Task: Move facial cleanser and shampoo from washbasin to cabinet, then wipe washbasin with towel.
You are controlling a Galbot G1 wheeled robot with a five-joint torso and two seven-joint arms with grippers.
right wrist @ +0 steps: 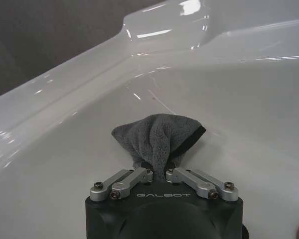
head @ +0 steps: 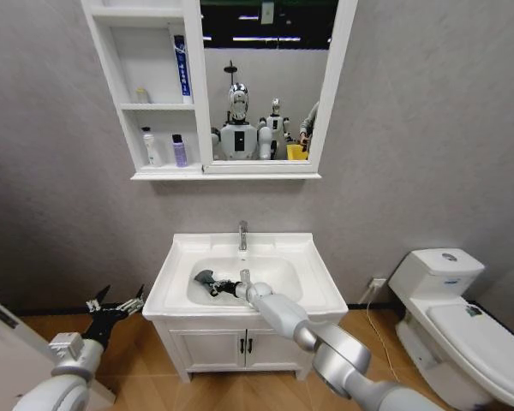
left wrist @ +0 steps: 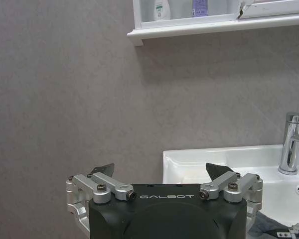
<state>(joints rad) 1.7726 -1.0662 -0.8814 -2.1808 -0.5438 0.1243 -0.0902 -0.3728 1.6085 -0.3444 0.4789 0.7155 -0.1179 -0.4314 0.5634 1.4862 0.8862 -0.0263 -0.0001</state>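
Note:
My right gripper (head: 222, 287) (right wrist: 158, 172) is down in the bowl of the white washbasin (head: 301, 259) (right wrist: 65, 109), shut on the dark grey towel (head: 205, 279) (right wrist: 157, 135). The towel bunches against the bowl's left slope. The left gripper (head: 116, 301) (left wrist: 160, 172) hangs open and holds nothing, left of the washbasin (left wrist: 214, 157) and slightly above the level of its rim. On the lowest shelf of the cabinet (head: 163, 175) stand a white bottle (head: 150, 146) (left wrist: 161, 9) and a purple bottle (head: 179, 151) (left wrist: 200, 7), likely the facial cleanser and shampoo; I cannot tell which is which.
A chrome faucet (head: 242, 234) (left wrist: 293, 145) rises at the back of the bowl. A blue tube (head: 182, 68) and a small bottle (head: 142, 94) sit on higher shelves. A white toilet (head: 463, 325) stands at the right, and a two-door vanity (head: 240, 347) sits under the washbasin.

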